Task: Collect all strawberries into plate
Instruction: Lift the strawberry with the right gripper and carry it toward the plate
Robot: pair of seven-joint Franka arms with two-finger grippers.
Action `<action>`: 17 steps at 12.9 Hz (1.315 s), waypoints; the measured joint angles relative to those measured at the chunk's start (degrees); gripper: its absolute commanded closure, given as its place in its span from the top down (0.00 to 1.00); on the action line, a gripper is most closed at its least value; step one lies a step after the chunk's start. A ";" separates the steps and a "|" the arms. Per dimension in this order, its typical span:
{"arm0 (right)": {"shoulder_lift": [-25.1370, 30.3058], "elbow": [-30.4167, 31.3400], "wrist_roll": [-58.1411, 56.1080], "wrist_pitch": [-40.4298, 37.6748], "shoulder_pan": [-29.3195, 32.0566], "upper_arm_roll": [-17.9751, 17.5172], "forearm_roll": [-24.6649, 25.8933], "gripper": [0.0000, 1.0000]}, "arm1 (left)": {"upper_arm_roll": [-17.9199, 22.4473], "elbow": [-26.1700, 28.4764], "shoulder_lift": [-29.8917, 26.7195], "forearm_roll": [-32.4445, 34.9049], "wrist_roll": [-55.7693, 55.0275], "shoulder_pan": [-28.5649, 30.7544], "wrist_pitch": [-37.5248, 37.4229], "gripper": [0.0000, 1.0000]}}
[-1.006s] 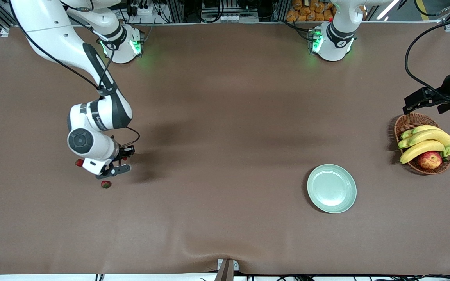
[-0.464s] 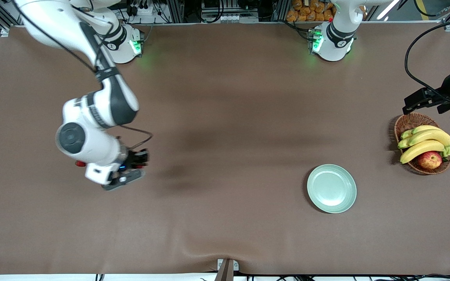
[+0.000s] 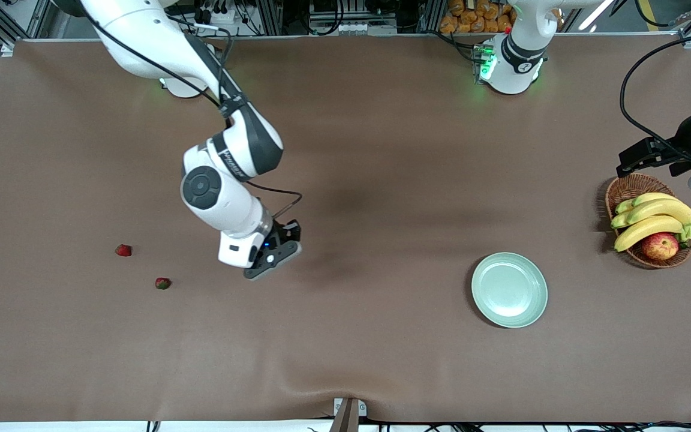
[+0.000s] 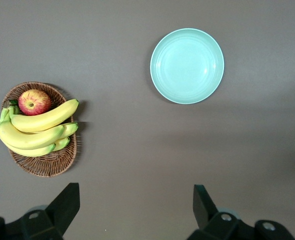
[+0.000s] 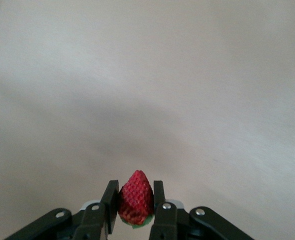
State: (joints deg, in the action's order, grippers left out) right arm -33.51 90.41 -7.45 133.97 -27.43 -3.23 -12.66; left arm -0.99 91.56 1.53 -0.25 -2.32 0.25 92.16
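My right gripper (image 5: 136, 192) is shut on one strawberry (image 5: 135, 202), red tip pointing out between the fingers. In the front view this gripper (image 3: 272, 255) hangs over bare table between the loose berries and the plate. Two more strawberries (image 3: 122, 250) (image 3: 162, 283) lie on the brown cloth toward the right arm's end. The mint-green plate (image 3: 509, 290) is empty and also shows in the left wrist view (image 4: 187, 65). My left gripper (image 4: 136, 187) (image 3: 639, 157) waits open, high beside the basket.
A wicker basket (image 3: 627, 187) with bananas (image 3: 651, 219) and an apple (image 3: 660, 245) stands at the left arm's end of the table, beside the plate. The brown cloth has a wrinkle at its edge nearest the front camera (image 3: 297, 375).
My right arm has lifted away from the two loose strawberries and swung toward the plate, carrying the third berry. The left arm has stayed put.
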 measured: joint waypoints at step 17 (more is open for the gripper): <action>-22.34 -6.49 13.86 45.60 -23.17 0.89 -1.86 1.00 | 0.05 0.01 0.68 -1.52 0.00 0.03 0.00 1.00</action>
State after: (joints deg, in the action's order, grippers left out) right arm -55.85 83.91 6.42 179.57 -50.61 -2.34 -14.53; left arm -0.93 91.57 2.22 -1.76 -2.31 0.28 92.16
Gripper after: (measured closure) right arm 0.674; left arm 0.000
